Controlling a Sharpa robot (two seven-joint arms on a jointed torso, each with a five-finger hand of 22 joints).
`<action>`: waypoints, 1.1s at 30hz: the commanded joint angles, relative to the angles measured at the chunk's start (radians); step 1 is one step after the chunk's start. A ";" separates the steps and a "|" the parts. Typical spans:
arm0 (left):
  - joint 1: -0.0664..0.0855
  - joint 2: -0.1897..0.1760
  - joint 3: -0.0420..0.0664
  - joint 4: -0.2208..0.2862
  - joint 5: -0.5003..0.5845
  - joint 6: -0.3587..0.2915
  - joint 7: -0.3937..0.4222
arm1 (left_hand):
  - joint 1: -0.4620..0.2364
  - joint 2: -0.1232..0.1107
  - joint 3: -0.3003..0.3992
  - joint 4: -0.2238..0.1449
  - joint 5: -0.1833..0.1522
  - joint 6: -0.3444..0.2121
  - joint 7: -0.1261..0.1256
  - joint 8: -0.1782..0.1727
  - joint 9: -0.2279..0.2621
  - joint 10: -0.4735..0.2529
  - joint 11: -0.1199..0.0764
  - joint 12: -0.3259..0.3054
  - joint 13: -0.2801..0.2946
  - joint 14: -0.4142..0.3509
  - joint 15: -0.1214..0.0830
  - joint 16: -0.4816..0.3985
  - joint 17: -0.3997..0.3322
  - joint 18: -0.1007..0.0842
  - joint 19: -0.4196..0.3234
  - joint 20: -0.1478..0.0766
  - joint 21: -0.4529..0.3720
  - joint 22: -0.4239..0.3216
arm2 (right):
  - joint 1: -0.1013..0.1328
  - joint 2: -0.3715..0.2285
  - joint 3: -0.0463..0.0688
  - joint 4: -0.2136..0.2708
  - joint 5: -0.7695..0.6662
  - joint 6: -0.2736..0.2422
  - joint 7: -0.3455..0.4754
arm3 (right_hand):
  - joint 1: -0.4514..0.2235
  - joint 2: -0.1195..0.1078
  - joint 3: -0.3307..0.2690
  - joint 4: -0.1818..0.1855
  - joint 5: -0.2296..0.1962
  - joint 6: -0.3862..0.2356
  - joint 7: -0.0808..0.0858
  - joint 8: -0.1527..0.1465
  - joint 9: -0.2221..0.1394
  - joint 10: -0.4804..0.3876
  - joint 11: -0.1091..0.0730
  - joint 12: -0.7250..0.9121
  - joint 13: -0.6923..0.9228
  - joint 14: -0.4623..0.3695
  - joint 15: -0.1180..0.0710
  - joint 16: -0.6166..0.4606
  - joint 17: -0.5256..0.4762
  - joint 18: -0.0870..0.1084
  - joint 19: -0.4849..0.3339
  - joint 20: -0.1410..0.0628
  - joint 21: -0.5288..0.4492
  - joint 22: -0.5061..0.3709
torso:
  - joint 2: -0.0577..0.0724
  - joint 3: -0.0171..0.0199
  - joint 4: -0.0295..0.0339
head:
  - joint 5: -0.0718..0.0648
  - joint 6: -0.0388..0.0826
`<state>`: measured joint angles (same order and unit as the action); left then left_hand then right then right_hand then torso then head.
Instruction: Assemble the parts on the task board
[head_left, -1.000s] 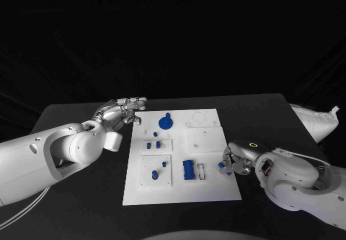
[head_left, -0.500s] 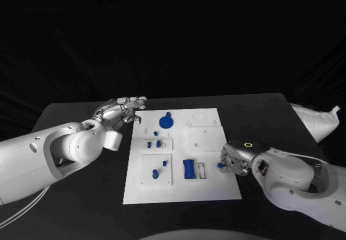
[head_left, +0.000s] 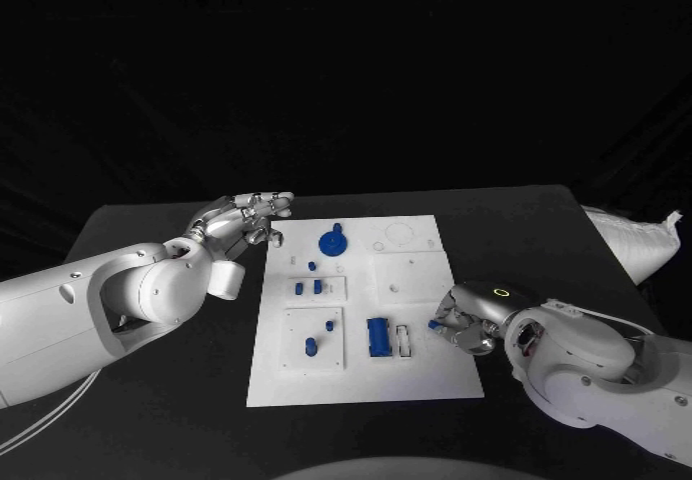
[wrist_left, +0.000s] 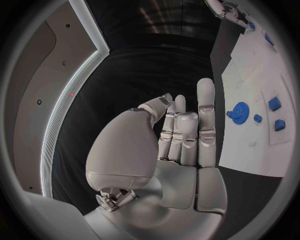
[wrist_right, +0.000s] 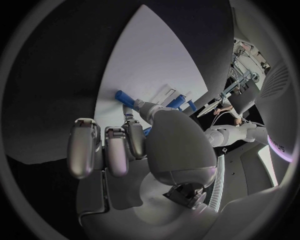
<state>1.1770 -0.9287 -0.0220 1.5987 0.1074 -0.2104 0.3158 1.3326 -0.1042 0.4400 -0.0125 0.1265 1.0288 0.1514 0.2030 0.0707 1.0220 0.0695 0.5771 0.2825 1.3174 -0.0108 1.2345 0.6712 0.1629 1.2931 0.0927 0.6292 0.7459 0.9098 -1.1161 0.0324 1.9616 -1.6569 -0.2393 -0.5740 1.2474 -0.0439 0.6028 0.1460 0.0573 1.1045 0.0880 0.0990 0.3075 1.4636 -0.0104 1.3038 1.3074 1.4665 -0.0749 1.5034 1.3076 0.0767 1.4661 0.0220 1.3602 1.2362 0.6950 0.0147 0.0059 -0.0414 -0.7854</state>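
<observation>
Blue part (wrist_right: 122, 95) seemingly pinched by right hand (head_left: 459, 325), grip half hidden

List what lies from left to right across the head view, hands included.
Left hand → blue gear on the white board → tall blue block → right hand, pinching a small blue part.

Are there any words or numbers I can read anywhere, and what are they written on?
None can be read for sure.
Robot's head, in the right wrist view: small dark letters, too small and cut off to read.
Task board: no readable print.
</observation>
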 joint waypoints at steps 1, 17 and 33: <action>0.000 0.001 0.001 0.003 -0.003 0.026 0.007 | 0.004 0.009 -0.001 -0.009 0.005 -0.009 0.001 0.006 0.001 -0.008 0.000 0.006 -0.002 -0.006 0.000 -0.004 -0.002 0.018 -0.007 -0.003 -0.005 -0.001 | -0.005 -0.001 -0.004 0.004 0.149 -0.066 -0.002 | -0.019 -0.015 0.076 -0.073 0.013 0.034 -0.011 0.002 0.025 0.015 0.004 0.003 0.093 0.083 -0.001 0.006 0.159 -0.008 0.003 0.004 0.004 0.002 | 0.000 -0.0002 0.0000 | 0.000 0.000; 0.000 0.000 0.001 0.005 -0.003 0.036 0.010 | 0.005 0.009 0.000 -0.010 0.005 -0.009 0.001 0.006 0.001 -0.009 0.000 0.006 -0.002 -0.007 0.000 -0.004 -0.001 0.019 -0.007 -0.003 -0.006 -0.001 | -0.005 0.016 -0.003 0.022 0.264 -0.146 0.025 | -0.091 -0.081 -0.067 -0.114 0.043 0.059 -0.025 0.013 0.051 0.028 -0.006 0.022 0.106 0.086 -0.009 0.013 0.171 -0.010 0.007 -0.002 0.011 0.013 | -0.001 -0.0010 0.0002 | 0.003 -0.005; 0.000 0.000 0.001 0.008 -0.003 0.036 0.010 | 0.005 0.009 0.000 -0.010 0.005 -0.009 0.001 0.006 0.001 -0.009 0.000 0.006 -0.002 -0.007 0.000 -0.004 -0.001 0.019 -0.007 -0.003 -0.006 -0.001 | -0.005 0.065 -0.002 0.000 0.245 -0.115 -0.017 | -0.144 -0.063 -0.200 -0.073 0.089 0.106 -0.050 0.049 0.083 0.036 -0.027 0.032 0.117 0.088 -0.026 0.018 0.179 -0.013 0.013 -0.017 0.020 0.029 | 0.000 -0.0008 0.0005 | 0.005 -0.005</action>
<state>1.1770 -0.9293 -0.0220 1.6035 0.1073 -0.1941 0.3167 1.3326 -0.1042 0.4399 -0.0180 0.1265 1.0252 0.1549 0.2030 0.0706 1.0220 0.0695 0.5771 0.2814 1.3174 -0.0108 1.2344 0.6704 0.1629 1.2896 0.0891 0.6294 0.7461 0.9061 -1.0544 0.0300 1.9641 -1.3990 -0.3797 -0.5740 1.1128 -0.1078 0.4080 0.0710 0.1406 1.1989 0.0412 0.1433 0.3889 1.4668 -0.0322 1.3394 1.3079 1.4652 -0.0955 1.5163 1.3074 0.0766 1.4662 0.0141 1.3779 1.2644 0.6948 0.0134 0.0069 -0.0382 -0.7887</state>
